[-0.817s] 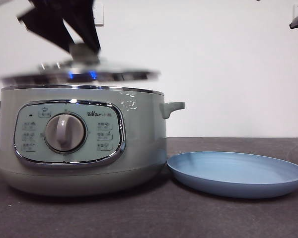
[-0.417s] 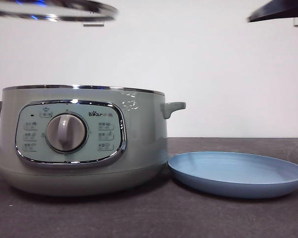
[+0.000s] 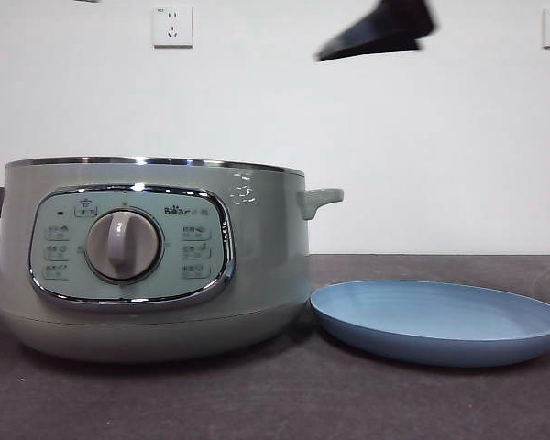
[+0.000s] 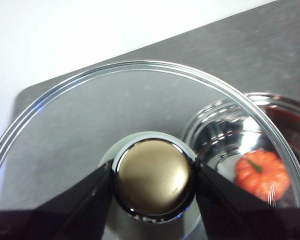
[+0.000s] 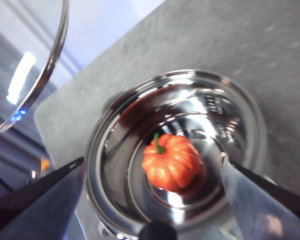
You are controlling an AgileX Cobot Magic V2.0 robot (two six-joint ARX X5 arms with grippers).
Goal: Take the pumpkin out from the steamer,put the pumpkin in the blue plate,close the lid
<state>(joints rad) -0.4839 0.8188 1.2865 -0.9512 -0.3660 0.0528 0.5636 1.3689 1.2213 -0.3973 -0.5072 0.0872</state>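
Note:
The sage-green steamer (image 3: 257, 266) stands open at the left of the table. The orange pumpkin (image 5: 171, 162) with its green stem lies in the steamer's shiny steel bowl (image 5: 225, 125). My right gripper (image 5: 152, 159) hangs open above the bowl, one jaw on each side of the pumpkin and clear of it; in the front view it is the black tip (image 3: 385, 27) at the top. My left gripper (image 4: 154, 172) is shut on the knob of the glass lid (image 4: 80, 115) and holds it high, out of the front view. The pumpkin (image 4: 260, 172) shows through the glass. The blue plate (image 3: 440, 321) lies empty right of the steamer.
The lid's chrome rim (image 5: 45, 75) hangs beside the right gripper, off to one side of the bowl. The steamer's side handle (image 3: 321, 199) sticks out above the plate's near rim. The dark table top (image 3: 284, 394) runs along the front, with a white wall behind.
My left gripper has lifted the lid up off the steamer and out of the front view. My right gripper has come in from the top right towards the space over the steamer.

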